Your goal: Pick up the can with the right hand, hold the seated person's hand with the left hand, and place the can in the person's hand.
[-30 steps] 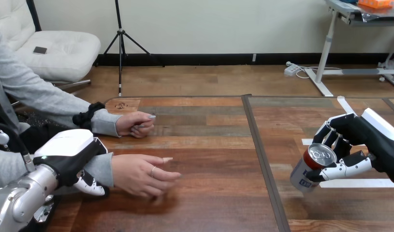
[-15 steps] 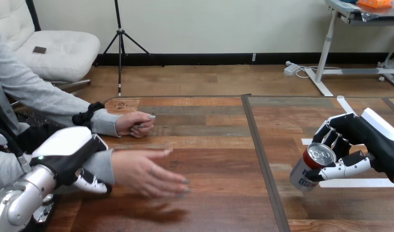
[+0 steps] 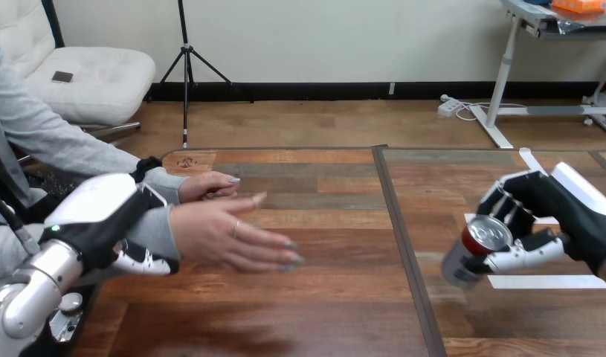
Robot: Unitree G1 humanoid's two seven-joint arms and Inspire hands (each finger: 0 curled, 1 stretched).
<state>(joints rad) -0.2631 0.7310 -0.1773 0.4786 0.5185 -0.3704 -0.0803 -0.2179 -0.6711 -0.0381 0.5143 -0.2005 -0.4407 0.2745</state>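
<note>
Fingers (image 3: 508,204) curled round can (image 3: 482,236), person's hand (image 3: 225,234) lifted

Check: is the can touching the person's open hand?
Apart. Head view shows bare table between the can, in the right robot hand, and the person's open hand.

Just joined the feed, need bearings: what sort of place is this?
Probably a handover test set-up: a wooden table with white tape marks, a person's open hand stretched over it, and a drink can in the right hand.
</note>
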